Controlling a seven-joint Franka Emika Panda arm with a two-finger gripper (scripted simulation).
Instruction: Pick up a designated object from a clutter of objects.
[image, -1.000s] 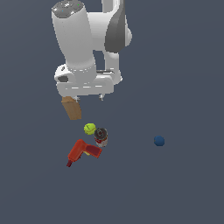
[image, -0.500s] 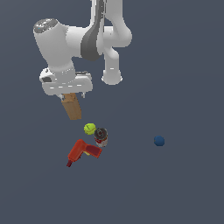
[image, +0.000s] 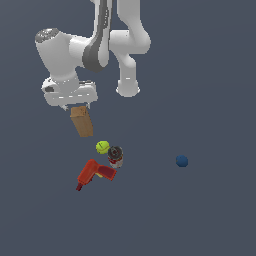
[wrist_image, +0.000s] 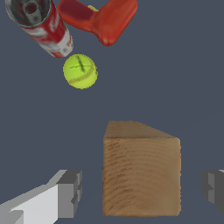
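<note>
The gripper hangs wide open with nothing held, fingers apart either side of the wooden block directly beneath it, apparently lined up to straddle it. Beyond the block lie the yellow-green ball, the can and the red drill.

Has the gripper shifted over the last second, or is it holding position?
Yes. Against the unmoved wooden block, the gripper has travelled toward the exterior view's left and now sits right above the block, jaws open on either side of it in the wrist view.
</note>
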